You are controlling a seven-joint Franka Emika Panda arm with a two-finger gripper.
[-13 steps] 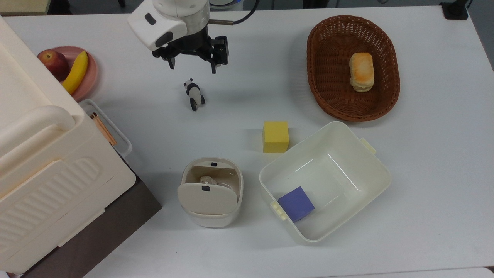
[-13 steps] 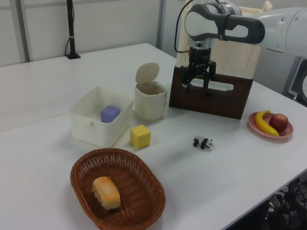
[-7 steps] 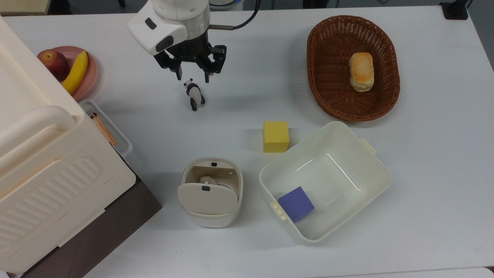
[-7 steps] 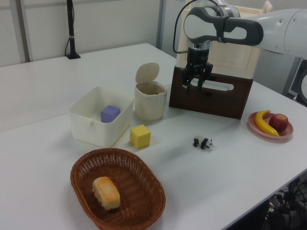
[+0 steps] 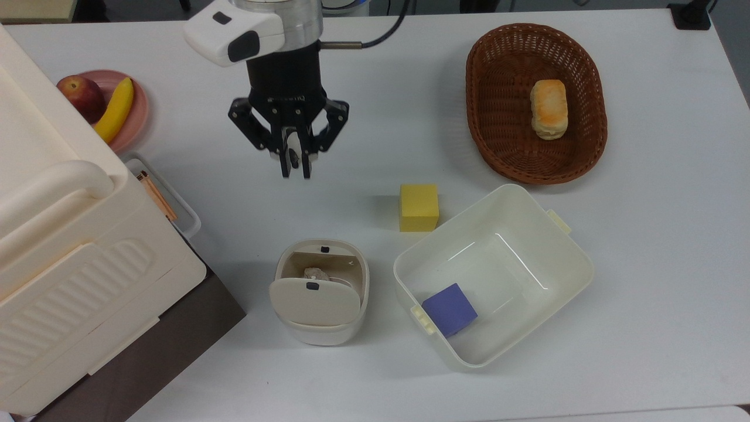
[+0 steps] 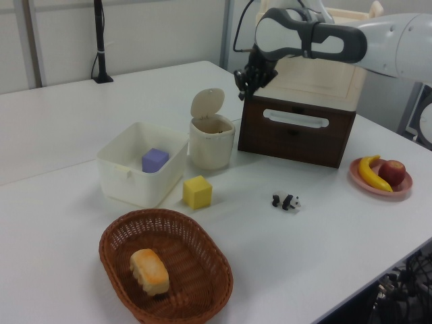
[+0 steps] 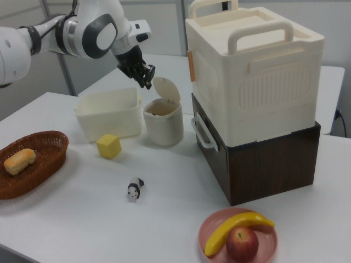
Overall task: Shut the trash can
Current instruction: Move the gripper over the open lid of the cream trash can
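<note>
The trash can [image 5: 321, 291] stands on the table [image 5: 644, 246] just beside the white tub [image 5: 562, 246], its lid [image 6: 206, 102] raised upright; the gripper [image 5: 296, 171] hangs in the air above and short of that lid, jaws drawn nearly together on nothing. The yellow cube [image 5: 419, 207] sits near the trash can; the toy panda [image 6: 286, 201] lies farther off.

Even, bright overhead light gives soft, pale shadows. Below the gripper [image 5: 296, 170] in the top view, the white tub's [image 5: 562, 258] floor shows thin glare lines. The table [image 5: 644, 234] reads slightly bluish; focus is sharp throughout.
</note>
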